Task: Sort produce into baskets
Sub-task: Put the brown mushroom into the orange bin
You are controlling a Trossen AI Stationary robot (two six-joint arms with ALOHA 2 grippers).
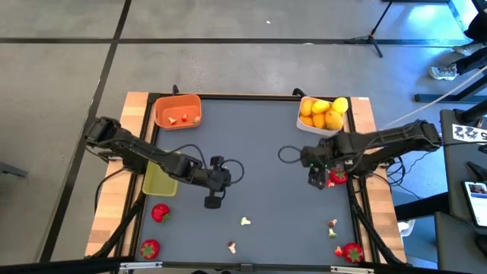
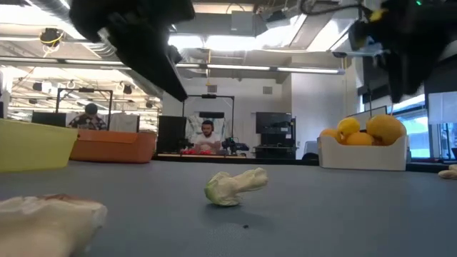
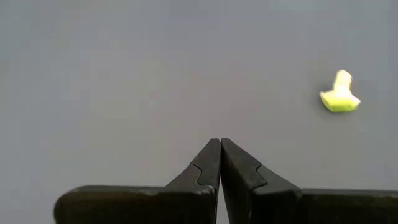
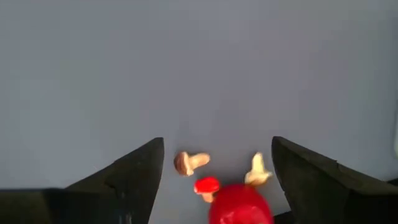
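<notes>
My left gripper is shut and empty above the mat near the table's middle; in its wrist view a pale green bit lies off to one side. My right gripper is open on the right side. A red strawberry shows between its fingers without touching them, with small mushroom-like bits beyond it. The orange basket holds a few small bits. The white basket holds yellow and orange citrus. The yellow-green basket lies partly under my left arm.
Loose strawberries lie at the near left and the near right. Small bits lie near the front edge. In the low view a pale green bit lies mid-table. People sit in the room beyond.
</notes>
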